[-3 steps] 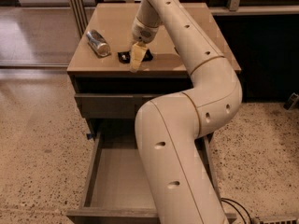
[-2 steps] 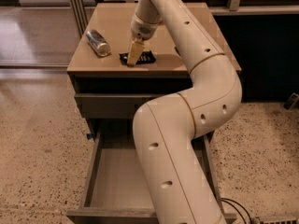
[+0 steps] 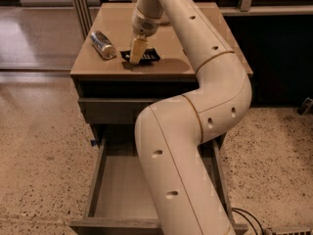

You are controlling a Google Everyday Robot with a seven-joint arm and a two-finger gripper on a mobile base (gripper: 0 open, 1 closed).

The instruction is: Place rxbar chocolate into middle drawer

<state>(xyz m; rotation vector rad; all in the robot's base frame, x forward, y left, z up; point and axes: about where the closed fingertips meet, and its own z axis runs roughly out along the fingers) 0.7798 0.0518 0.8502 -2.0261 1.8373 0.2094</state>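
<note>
The rxbar chocolate (image 3: 146, 56), a flat black bar with white markings, is held in my gripper just above the cabinet top (image 3: 171, 38) near its front edge. My gripper (image 3: 137, 51) reaches down from above and holds the bar's left part, hiding some of it. The middle drawer (image 3: 117, 190), a shallow grey-brown wooden box, is pulled out below and in front of the cabinet. Its flat bottom is bare where it shows. My arm (image 3: 195, 146) covers its right half.
A silver can (image 3: 102, 44) lies on its side on the cabinet top, left of the bar. A shut drawer front (image 3: 112, 109) sits above the open one. Speckled floor surrounds the cabinet. A black cable (image 3: 249, 219) lies at the bottom right.
My gripper has shifted slightly left and up with the bar. The can and drawer have not moved.
</note>
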